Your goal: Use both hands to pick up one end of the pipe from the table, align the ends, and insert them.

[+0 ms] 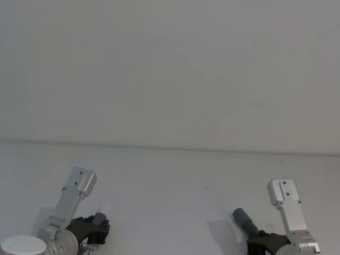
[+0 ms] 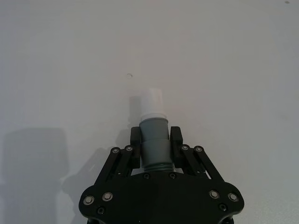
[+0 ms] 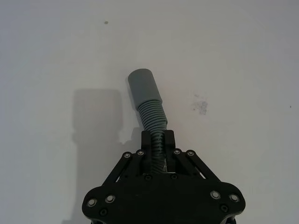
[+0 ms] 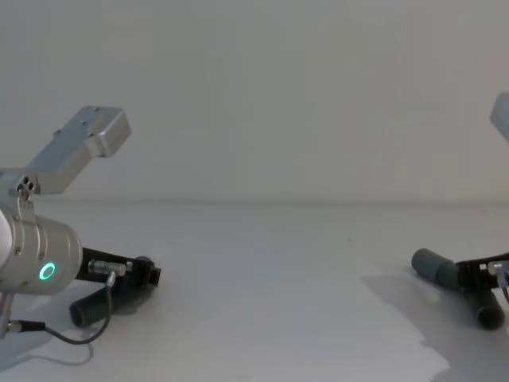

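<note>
My left gripper point(image 2: 155, 136) is shut on the grey collar of one pipe piece point(image 2: 154, 142), and the white tapered end point(image 2: 152, 100) sticks out past the fingers. In the chest view the left gripper point(image 4: 145, 274) is low at the left, with the ribbed hose point(image 4: 91, 306) trailing behind it. My right gripper point(image 3: 158, 138) is shut on the ribbed part of the other pipe piece point(image 3: 153, 114), whose smooth grey cuff point(image 3: 144, 86) points forward. In the head view the cuff point(image 1: 243, 218) juts from the right gripper point(image 1: 264, 243) at the lower right. The two ends are far apart over the white table point(image 1: 170, 186).
A thin dark cable point(image 4: 60, 334) loops under the left wrist, whose green ring light point(image 4: 48, 272) glows. A plain pale wall point(image 1: 170, 69) rises behind the table's far edge. A small smudge point(image 3: 201, 105) marks the table near the right gripper.
</note>
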You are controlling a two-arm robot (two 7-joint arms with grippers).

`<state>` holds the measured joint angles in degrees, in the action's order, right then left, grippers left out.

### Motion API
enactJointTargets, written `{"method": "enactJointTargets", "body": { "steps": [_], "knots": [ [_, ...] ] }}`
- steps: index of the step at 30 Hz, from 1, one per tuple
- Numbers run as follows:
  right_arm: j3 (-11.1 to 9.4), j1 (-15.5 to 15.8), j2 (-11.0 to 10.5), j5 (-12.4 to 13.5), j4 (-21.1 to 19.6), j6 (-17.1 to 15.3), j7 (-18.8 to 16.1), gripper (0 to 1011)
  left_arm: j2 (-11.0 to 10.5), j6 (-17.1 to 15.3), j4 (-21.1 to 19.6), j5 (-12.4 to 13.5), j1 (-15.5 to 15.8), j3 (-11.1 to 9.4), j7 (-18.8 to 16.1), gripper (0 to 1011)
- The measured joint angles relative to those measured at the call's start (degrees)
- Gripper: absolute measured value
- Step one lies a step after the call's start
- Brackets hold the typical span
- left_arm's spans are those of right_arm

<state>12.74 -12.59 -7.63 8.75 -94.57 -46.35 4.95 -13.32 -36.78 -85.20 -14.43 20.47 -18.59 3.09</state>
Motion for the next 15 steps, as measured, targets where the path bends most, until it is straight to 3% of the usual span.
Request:
{"method": "enactJointTargets", "body": {
  "steps": [9, 15],
  "knots": [
    [0.00, 0.00, 0.00, 0.00, 0.00, 0.00, 0.00, 133, 0.00, 0.00, 0.00, 0.00, 0.00, 0.00, 0.00, 340],
    [0.00, 0.00, 0.00, 0.00, 0.01, 0.00, 0.00, 351, 0.00, 0.00, 0.01, 0.00, 0.00, 0.00, 0.00, 340]
  ]
}}
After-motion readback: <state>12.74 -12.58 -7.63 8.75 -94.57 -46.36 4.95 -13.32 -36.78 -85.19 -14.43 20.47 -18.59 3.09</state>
